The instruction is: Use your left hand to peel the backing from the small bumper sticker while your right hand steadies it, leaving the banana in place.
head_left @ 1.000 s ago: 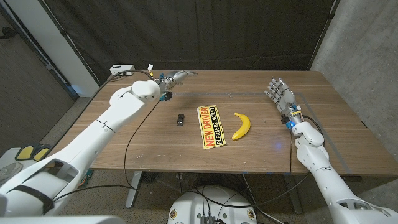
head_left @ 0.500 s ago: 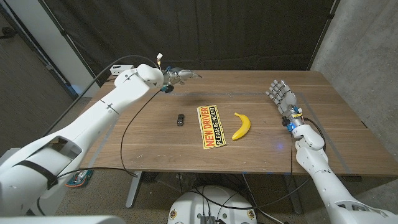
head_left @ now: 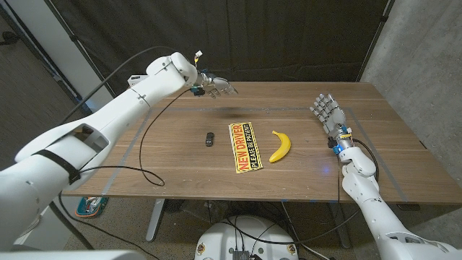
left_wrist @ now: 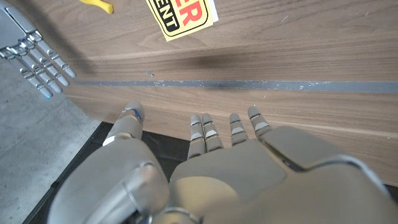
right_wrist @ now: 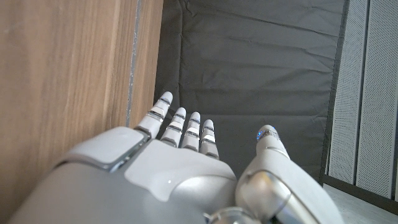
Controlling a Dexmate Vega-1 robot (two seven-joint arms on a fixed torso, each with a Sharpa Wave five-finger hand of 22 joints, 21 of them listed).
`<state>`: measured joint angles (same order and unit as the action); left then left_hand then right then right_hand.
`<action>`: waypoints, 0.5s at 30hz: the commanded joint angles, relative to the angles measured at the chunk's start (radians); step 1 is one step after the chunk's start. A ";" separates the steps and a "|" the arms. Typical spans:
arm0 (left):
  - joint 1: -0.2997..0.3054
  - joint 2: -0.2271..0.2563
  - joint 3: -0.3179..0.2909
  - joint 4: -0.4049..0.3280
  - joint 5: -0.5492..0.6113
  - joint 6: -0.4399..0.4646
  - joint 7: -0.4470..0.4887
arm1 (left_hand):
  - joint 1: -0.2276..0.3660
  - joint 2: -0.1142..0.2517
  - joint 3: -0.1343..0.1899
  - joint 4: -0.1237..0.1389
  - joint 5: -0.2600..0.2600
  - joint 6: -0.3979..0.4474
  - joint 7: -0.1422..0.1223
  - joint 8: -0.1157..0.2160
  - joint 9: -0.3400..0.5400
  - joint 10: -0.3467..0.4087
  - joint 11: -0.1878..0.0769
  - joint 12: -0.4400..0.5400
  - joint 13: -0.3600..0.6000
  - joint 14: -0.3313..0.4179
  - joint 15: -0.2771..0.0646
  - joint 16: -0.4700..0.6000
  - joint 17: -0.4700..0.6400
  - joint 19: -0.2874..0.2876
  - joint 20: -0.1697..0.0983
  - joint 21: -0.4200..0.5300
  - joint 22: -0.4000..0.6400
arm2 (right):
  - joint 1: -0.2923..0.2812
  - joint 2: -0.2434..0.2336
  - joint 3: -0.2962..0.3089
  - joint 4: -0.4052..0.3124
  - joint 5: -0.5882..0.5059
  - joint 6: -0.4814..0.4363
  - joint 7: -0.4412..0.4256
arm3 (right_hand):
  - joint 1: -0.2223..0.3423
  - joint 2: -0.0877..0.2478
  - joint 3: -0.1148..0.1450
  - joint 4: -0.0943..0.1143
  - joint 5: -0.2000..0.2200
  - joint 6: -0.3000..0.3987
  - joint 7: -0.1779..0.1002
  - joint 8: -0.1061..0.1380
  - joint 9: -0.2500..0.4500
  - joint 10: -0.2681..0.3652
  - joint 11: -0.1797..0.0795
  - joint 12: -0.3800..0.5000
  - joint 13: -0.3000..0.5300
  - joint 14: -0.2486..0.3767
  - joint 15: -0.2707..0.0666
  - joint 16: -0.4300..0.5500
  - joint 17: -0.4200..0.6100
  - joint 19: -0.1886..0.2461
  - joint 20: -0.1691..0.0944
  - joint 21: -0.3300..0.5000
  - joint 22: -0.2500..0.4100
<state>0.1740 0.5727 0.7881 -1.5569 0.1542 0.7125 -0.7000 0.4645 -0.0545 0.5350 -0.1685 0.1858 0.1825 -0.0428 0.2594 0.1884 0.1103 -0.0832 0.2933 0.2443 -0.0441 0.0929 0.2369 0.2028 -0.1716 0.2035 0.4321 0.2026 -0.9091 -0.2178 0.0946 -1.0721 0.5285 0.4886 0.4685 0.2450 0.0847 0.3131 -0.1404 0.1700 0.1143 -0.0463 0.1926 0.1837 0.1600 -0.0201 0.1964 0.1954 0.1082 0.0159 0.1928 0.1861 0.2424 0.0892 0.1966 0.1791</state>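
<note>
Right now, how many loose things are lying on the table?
3: a small black object left of the bumper sticker at the middle, and a banana right of it.

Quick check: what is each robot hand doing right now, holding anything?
Left robot hand: open, fingers spread, holding nothing, up over the table's far edge.
Right robot hand: open, fingers extended, holding nothing, apart from the banana.
</note>
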 commanded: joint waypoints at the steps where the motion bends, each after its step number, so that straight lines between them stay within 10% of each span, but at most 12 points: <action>1: -0.170 -0.089 0.130 0.171 0.126 -0.042 -0.213 | 0.031 0.002 -0.004 0.003 0.004 0.006 -0.011 -0.001 0.003 -0.034 0.051 -0.009 0.010 -0.023 0.010 -0.006 0.006 -0.150 0.011 -0.012 0.005 | 0.018 0.025 0.015 0.057 0.014 0.045 0.029 | 0.002 -0.009 -0.004 0.003 0.007 0.013 0.001 0.005 0.005 0.010 0.004 0.004 0.001 0.011 -0.003 0.010 0.003 0.006 -0.005 0.008 0.002; 9: -0.219 -0.130 0.180 0.217 0.214 -0.091 -0.294 | 0.123 0.014 -0.005 -0.001 0.010 -0.028 -0.173 -0.030 0.005 -0.130 0.096 -0.027 0.037 -0.098 0.023 -0.028 0.012 -0.167 0.011 -0.030 0.008 | 0.018 0.043 0.029 0.078 0.023 0.067 0.038 | -0.002 -0.008 -0.006 0.005 0.007 0.020 0.002 0.007 0.005 0.019 0.005 0.007 0.001 0.018 -0.005 0.013 0.004 0.007 -0.005 0.009 0.002; 15: -0.248 -0.163 0.217 0.239 0.287 -0.116 -0.347 | 0.173 0.027 -0.001 -0.002 0.017 -0.042 -0.177 -0.038 0.007 -0.178 0.092 -0.037 0.047 -0.143 0.031 -0.039 0.011 -0.147 0.010 -0.026 0.010 | 0.018 0.052 0.036 0.088 0.028 0.080 0.045 | -0.005 -0.007 -0.008 0.007 0.007 0.026 0.005 0.009 0.005 0.022 0.012 0.007 0.001 0.022 -0.005 0.014 0.004 0.008 -0.005 0.009 0.002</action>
<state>-0.0035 0.4697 0.9317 -1.3835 0.3215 0.6440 -0.9366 0.6178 -0.0312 0.5308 -0.1644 0.1935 0.1464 -0.2145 0.2255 0.1934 -0.0528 0.0143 0.2621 0.2859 -0.1664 0.1251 0.1992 0.2121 -0.1772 0.2091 0.4060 0.2078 -0.8945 -0.1845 0.1170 -1.0104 0.5468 0.5415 0.4984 0.2450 0.0846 0.3090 -0.1363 0.1699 0.1309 -0.0443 0.1966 0.1837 0.1726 -0.0075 0.1964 0.1954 0.1216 0.0132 0.2006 0.1887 0.2443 0.0873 0.1966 0.1790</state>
